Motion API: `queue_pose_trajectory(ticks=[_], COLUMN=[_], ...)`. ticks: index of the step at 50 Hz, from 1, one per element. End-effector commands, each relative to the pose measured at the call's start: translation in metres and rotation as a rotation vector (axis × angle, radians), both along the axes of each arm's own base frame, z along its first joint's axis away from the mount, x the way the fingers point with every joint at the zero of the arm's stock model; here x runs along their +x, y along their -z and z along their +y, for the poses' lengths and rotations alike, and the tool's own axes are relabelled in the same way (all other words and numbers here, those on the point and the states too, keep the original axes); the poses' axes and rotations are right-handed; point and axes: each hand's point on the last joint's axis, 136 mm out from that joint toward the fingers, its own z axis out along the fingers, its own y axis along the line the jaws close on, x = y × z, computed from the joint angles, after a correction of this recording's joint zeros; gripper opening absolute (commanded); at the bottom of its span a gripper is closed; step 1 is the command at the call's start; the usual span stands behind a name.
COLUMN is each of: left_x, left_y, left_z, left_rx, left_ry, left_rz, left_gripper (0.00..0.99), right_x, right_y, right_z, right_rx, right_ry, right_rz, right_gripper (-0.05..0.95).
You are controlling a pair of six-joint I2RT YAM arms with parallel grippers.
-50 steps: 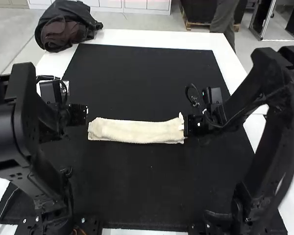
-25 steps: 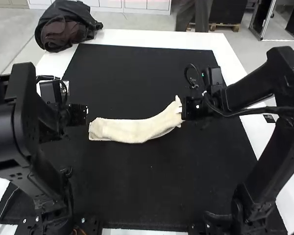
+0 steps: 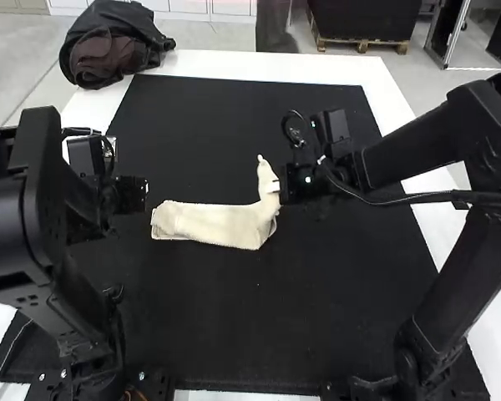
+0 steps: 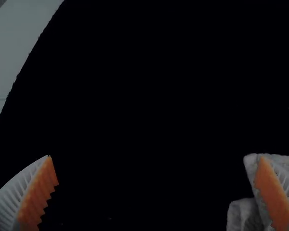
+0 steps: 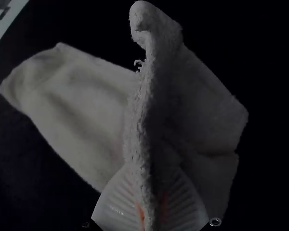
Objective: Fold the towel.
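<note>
From over the arms I can see the whole towel (image 3: 204,224) on the black mat (image 3: 225,317), stretched between the two grippers. The left wrist view adds what that high look leaves small: the left gripper (image 3: 147,190) is wide apart, one orange pad (image 4: 274,195) by a corner of the cloth. It's pretty dark there, so I can't say whether pad and cloth touch. The right wrist view brings out the grip: the right gripper (image 3: 272,187) has its ribbed fingers (image 5: 123,202) closed on the towel's edge, with cloth spreading off to either side.

The towel is cream-coloured and fuzzy, folded into a long, narrow strip. Its left part lies low along the mat, near the left gripper; its right end is bent up, standing as a ridge with a knobby tip above the pinch.
</note>
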Motion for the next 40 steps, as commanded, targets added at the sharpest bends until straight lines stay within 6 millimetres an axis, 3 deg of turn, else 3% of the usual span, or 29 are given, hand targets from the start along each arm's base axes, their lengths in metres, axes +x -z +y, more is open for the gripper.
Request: queue_pose_trajectory(ticks=[1,17,40], left_x=[0.006,0.002,-0.018], left_y=[-0.016,-0.011,-0.002], left_z=[0.008,0.009,0.046], left_rx=[0.015,0.012,0.036], left_ry=[-0.025,-0.035,-0.143], left_rz=[-0.041,-0.029,-0.008], left_gripper=[0.961,0.961,0.961], right_x=[0.004,-0.011,-0.027], right_y=[-0.012,-0.014,0.0], right_z=[0.024,0.078,0.137], right_rx=[0.023,0.04,0.04], right_ry=[-0.022,-0.123,-0.225], right_rz=[-0.027,-0.032,-0.027], right_gripper=[-0.02,-0.02,-0.02])
